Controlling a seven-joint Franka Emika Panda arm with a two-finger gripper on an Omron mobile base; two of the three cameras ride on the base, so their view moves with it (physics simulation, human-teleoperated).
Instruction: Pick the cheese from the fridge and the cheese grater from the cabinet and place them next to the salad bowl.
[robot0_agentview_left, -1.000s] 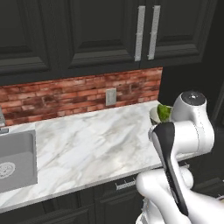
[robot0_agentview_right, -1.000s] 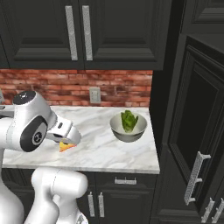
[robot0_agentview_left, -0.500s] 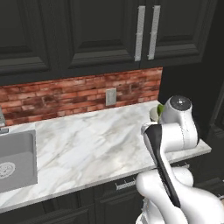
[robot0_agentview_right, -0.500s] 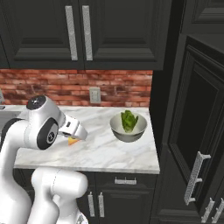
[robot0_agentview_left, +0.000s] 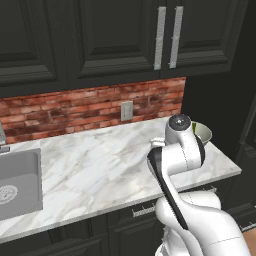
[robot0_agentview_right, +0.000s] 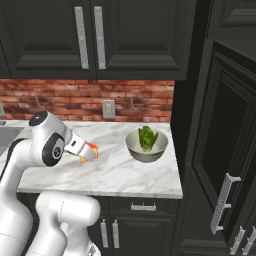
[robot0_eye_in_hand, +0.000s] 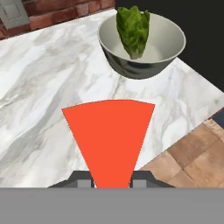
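salad bowl (robot0_agentview_right: 146, 146) on counter (robot0_agentview_right: 115, 172), cheese (robot0_eye_in_hand: 109, 140) in end effector (robot0_agentview_right: 90, 153) left of it

the white arm rises from the base and bends forward at its big round elbow joint. the hand reaches out level over the bench (robot0_agentview_right: 125, 175). the gripper (robot0_agentview_right: 93, 152) points sideways and a little down. its two small dark fingers (robot0_eye_in_hand: 83, 180) are closed tight on the narrow end of the cheese (robot0_eye_in_hand: 109, 138) and hold it up in the air, with the wide red side of the wedge pointing away from the hand.
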